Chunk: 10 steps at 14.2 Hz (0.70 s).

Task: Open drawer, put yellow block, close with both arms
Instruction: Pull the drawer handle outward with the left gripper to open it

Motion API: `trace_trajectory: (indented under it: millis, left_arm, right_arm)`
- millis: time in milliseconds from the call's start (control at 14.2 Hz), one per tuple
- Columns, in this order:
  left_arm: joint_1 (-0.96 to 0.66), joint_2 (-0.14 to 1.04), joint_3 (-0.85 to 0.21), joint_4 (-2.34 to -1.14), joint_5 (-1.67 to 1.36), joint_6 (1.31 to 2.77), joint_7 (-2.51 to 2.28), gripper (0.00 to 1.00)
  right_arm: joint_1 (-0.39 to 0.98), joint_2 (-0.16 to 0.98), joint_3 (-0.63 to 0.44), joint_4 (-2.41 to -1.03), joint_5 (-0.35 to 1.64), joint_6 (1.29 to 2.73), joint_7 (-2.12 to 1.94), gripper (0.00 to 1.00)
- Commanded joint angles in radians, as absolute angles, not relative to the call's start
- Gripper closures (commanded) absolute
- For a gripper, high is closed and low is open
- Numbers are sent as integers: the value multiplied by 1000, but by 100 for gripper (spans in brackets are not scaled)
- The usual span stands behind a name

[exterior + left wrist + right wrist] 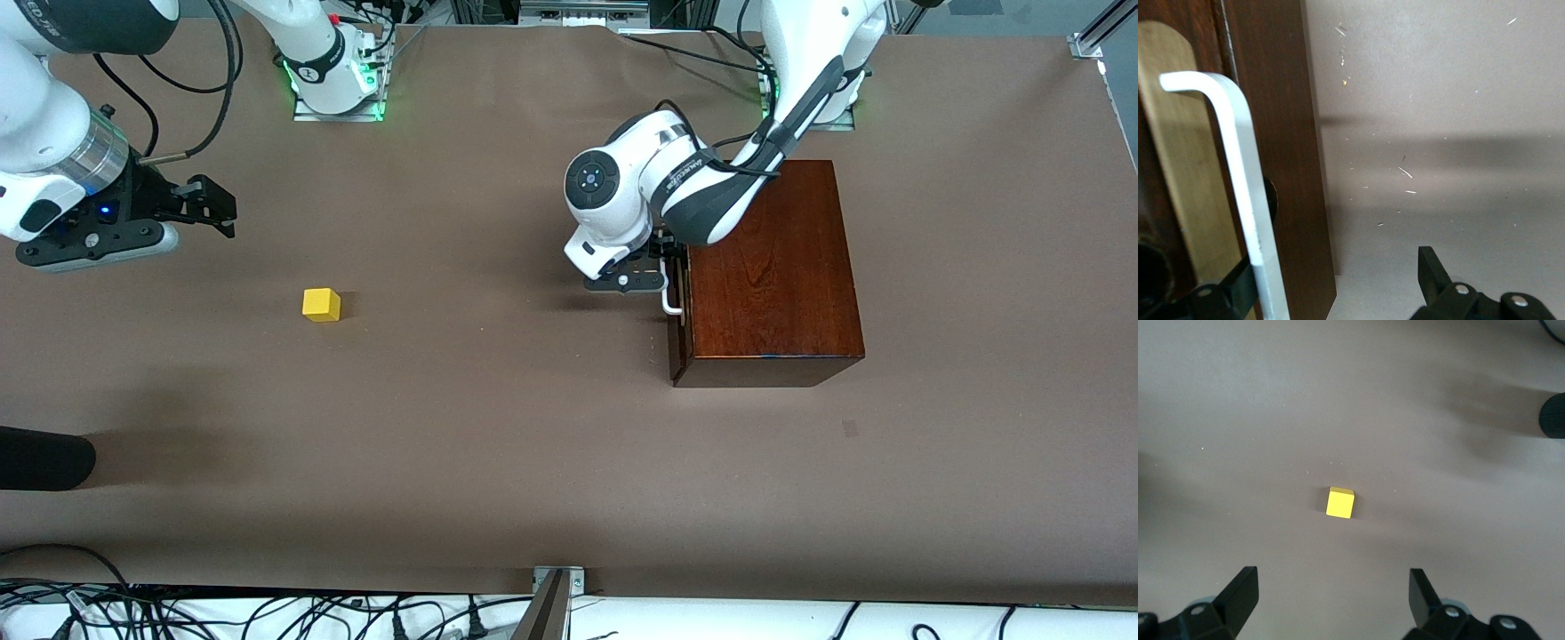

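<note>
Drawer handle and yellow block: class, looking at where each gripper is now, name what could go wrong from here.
1. The left gripper stands open around the white handle of the drawer. If it pulls without a firm grip, the handle may slip free.
2. The wooden box does not look fixed down, so it might slide instead of the drawer opening.
3. The right gripper hangs open above the small yellow block; an off-centre descent could knock it away.
</note>
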State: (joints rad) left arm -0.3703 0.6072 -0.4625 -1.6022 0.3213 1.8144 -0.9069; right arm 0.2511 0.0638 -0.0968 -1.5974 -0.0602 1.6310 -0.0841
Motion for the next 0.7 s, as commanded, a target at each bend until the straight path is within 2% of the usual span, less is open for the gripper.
trace_trajectory:
  millis: [0, 352, 633]
  left_arm:
    - [-376, 606, -463, -1608, 359, 1827, -930, 0]
    - [-379, 623, -465, -1589, 354, 1835, -937, 0]
    - [-416, 637, -465, -1588, 347, 1906, -965, 0]
  right_arm:
    - [245, 67, -92, -1577, -54, 1609, -77, 0]
    - [245, 69, -94, -1577, -54, 1611, -77, 0]
    - [245, 67, -94, -1577, -54, 1609, -77, 0]
